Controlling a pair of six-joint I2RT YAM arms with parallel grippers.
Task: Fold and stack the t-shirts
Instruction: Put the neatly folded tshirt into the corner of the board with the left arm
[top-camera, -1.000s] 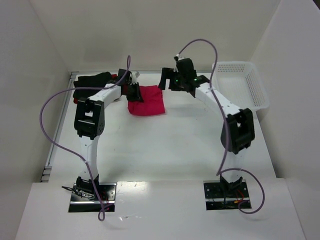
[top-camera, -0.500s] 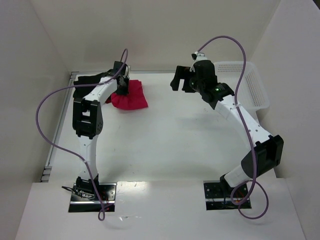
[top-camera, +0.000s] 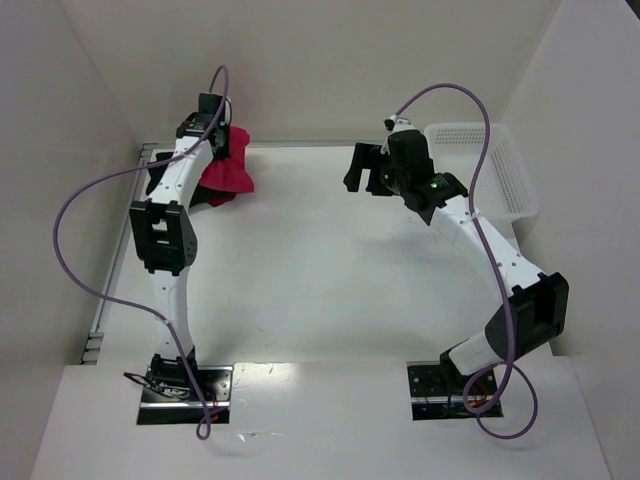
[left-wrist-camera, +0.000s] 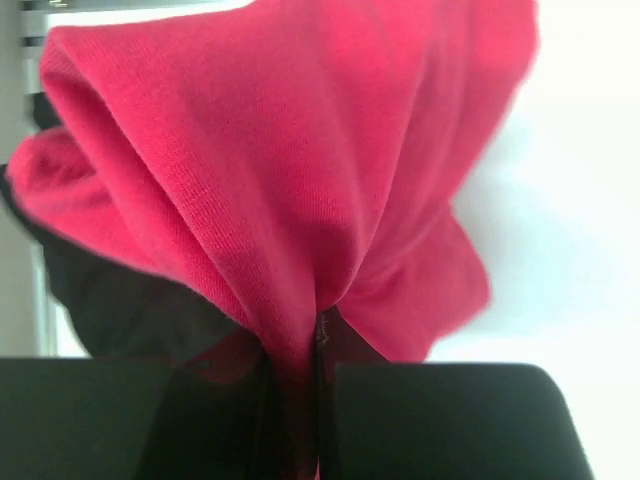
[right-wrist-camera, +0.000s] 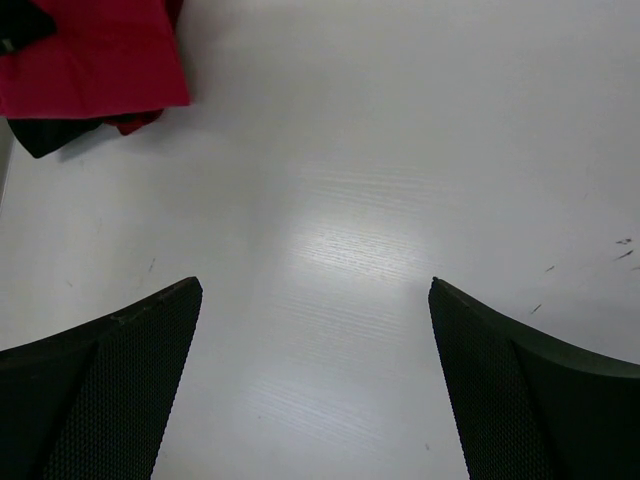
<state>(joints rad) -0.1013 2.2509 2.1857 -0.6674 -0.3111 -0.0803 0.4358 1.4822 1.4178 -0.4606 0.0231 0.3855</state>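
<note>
Nearest, the two arms rise from their base plates (top-camera: 185, 392) at the table's (top-camera: 330, 280) near edge, and a purple cable (top-camera: 58, 230) loops wide off the left arm. Midway across, only bare white tabletop lies between the arms.

Further on, the right gripper (right-wrist-camera: 315, 290) hovers above the table with its jaws spread wide and nothing between them. Its wrist view looks over bare surface toward the shirts. Just to its right stands the white basket (top-camera: 490, 170), against the side wall.

Farthest, in the back-left corner, the left gripper (left-wrist-camera: 295, 350) is clenched on a gathered fold of the crimson-pink t-shirt (left-wrist-camera: 300, 170), which is lifted and hangs bunched from the fingers. The cloth fills most of the left wrist view and hides what is behind it. Below and to its left lies the black t-shirt (left-wrist-camera: 120, 310), and a sliver of the darker red t-shirt (right-wrist-camera: 140, 122) peeks from under the pink edge. From above, the left forearm covers much of that corner.
</note>
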